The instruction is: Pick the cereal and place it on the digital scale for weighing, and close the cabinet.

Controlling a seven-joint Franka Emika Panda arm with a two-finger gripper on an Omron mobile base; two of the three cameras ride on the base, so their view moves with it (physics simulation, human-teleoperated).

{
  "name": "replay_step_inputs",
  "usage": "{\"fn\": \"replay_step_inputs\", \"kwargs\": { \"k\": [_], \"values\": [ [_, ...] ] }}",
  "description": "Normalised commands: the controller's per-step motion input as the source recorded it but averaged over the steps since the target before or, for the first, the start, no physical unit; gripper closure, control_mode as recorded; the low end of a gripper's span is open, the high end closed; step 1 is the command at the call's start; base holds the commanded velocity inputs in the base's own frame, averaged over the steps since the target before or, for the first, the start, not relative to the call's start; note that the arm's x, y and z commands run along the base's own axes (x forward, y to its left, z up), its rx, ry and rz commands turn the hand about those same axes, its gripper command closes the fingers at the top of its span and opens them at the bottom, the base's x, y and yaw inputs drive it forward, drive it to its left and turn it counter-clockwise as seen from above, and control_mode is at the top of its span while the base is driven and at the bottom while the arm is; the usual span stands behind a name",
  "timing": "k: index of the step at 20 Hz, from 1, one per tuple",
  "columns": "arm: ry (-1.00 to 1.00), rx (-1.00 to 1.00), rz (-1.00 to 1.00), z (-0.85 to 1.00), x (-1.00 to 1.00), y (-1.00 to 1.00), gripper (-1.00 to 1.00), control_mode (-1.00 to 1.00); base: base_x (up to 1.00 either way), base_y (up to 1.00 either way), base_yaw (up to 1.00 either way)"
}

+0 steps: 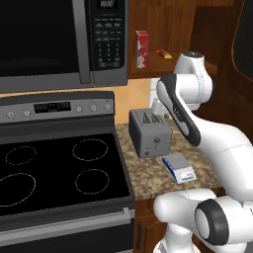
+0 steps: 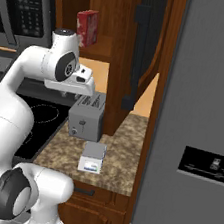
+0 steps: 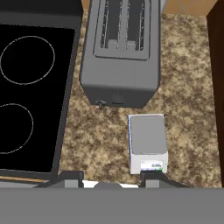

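Observation:
The cereal [image 1: 142, 48] [image 2: 87, 27], a small red box, stands upright on the shelf inside the open cabinet, high above the counter. The cabinet door [image 1: 244, 39] [image 2: 142, 52] is swung wide open to the right. The digital scale [image 1: 179, 168] [image 2: 93, 157] [image 3: 148, 140] lies flat on the speckled counter in front of the toaster, with nothing on it. My gripper [image 3: 111, 179] [image 2: 72, 94] hovers over the counter above the toaster and scale, pointing down. It is open, its fingers wide apart with nothing between them.
A grey toaster [image 1: 149, 132] [image 3: 120, 52] stands behind the scale. A small yellow-and-red item [image 1: 164, 53] lies on the shelf to the right of the cereal. A black stove [image 1: 54, 173] and microwave [image 1: 59, 39] are left; a grey fridge [image 2: 203, 122] walls the right.

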Motion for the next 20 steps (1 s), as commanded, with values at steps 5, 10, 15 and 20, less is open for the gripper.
{"fn": "replay_step_inputs", "kwargs": {
  "k": [5,10,15,20],
  "values": [
    [-0.07,0.00,0.00,0.00,-0.37,0.04,-1.00,-1.00,0.00,0.00,0.00],
    [-0.20,0.00,-0.01,0.30,-0.52,0.06,-1.00,-1.00,0.00,0.00,0.00],
    [-0.21,0.00,-0.03,0.55,-0.44,0.05,-1.00,-1.00,0.00,0.00,0.00],
    [-0.19,0.00,0.00,0.84,-0.30,0.11,-1.00,-1.00,0.00,0.00,0.00]
  ]
}}
